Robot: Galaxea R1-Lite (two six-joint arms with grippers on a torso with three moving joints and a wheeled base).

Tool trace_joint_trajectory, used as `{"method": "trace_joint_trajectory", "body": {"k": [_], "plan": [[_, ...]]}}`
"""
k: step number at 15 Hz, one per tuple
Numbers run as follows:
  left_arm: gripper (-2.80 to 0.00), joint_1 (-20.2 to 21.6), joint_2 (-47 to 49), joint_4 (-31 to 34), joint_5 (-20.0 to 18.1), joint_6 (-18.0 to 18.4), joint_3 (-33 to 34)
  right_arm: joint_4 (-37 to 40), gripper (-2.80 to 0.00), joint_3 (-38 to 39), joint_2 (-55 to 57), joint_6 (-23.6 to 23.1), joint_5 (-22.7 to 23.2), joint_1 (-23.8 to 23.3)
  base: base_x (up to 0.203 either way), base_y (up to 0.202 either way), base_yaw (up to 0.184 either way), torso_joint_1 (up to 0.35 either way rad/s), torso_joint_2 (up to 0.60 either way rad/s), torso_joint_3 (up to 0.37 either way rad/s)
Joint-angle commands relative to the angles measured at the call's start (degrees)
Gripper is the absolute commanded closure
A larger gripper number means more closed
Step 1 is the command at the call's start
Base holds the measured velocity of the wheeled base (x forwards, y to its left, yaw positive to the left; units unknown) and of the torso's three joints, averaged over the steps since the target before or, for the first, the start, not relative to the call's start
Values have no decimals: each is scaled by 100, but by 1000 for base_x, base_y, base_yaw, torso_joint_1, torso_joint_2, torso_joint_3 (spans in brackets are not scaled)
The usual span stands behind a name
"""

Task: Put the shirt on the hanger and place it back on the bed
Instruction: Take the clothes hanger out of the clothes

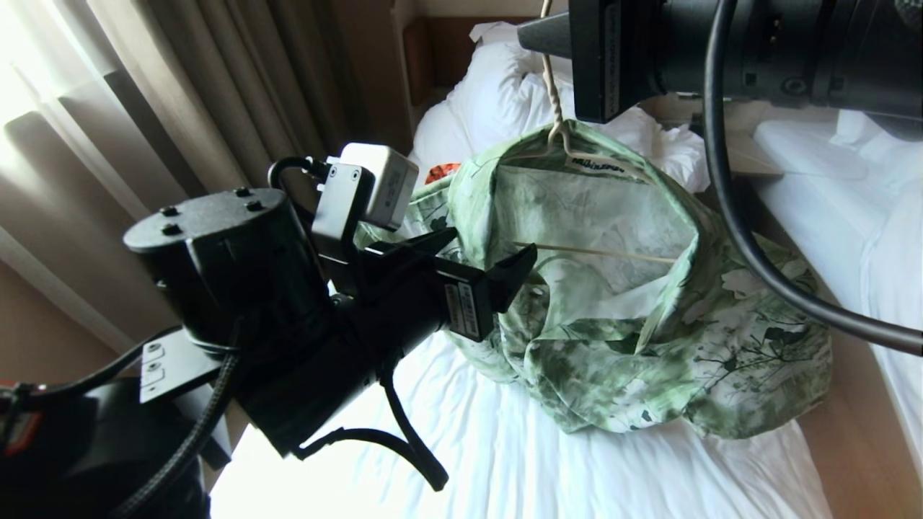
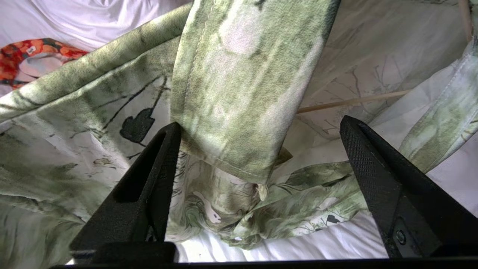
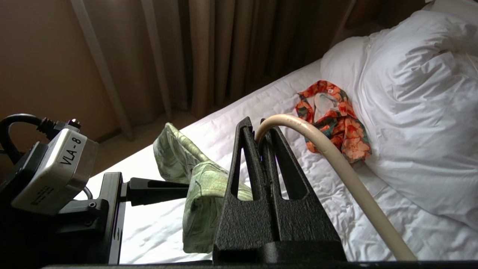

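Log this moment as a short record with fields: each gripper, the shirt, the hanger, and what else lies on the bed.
right gripper: shut on the hanger's hook, holding it up above the bed
left gripper: open, fingers on either side of a hanging fold of the shirt, not clamping it
shirt: draped on the hanger, lower part bunched on the bed
hanger: hook upward, bottom bar visible inside the shirt
bed: white sheet, pillow at the head
other: orange floral garment beside the pillow

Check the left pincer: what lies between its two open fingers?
A folded band of the shirt hangs between the left pincer's open fingers, with the white bed sheet beneath, in the left wrist view.
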Motion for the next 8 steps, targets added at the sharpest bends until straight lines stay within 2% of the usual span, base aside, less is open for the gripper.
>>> {"method": "trace_joint_trajectory", "body": {"k": [1,8], "plan": [[0,15,-1,-34,9,32,16,3,0,1,11,-15,-5,21,0,0,0,0,0,0],[0,193,36,-34,0,37,14,30,0,28,-99,-23,-93,106,0,0,0,0,0,0]]}}
